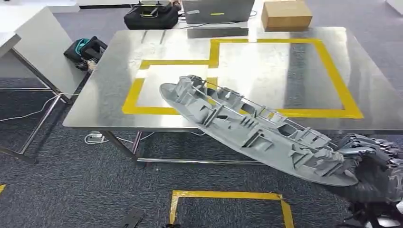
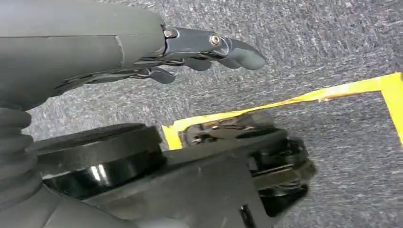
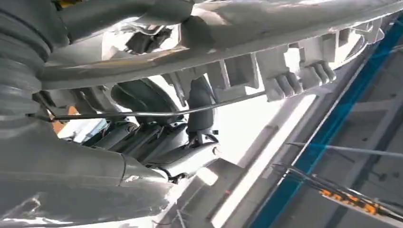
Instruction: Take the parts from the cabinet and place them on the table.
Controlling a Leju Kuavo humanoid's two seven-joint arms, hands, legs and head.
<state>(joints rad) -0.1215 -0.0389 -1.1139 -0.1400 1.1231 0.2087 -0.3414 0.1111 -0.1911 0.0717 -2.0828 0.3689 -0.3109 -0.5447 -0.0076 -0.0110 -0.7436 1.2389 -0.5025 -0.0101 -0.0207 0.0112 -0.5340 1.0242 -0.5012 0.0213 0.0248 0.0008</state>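
Note:
A long grey plastic part (image 1: 252,130) with ribs and clips hangs slanted in the air, its far end over the front edge of the steel table (image 1: 247,66). My right hand (image 1: 375,161) grips the part's near end at the lower right of the head view. In the right wrist view the dark fingers (image 3: 157,142) curl around the ribbed part (image 3: 285,61) close to the camera. My left hand (image 2: 204,50) hangs above the grey carpet with its fingers loosely extended and nothing in them.
Yellow tape (image 1: 285,76) marks rectangles on the table top. A cardboard box (image 1: 286,14), a laptop (image 1: 216,12) and a black bag (image 1: 151,15) lie beyond the far edge. Another grey table (image 1: 33,42) stands at the left. Yellow tape (image 1: 228,195) marks the carpet.

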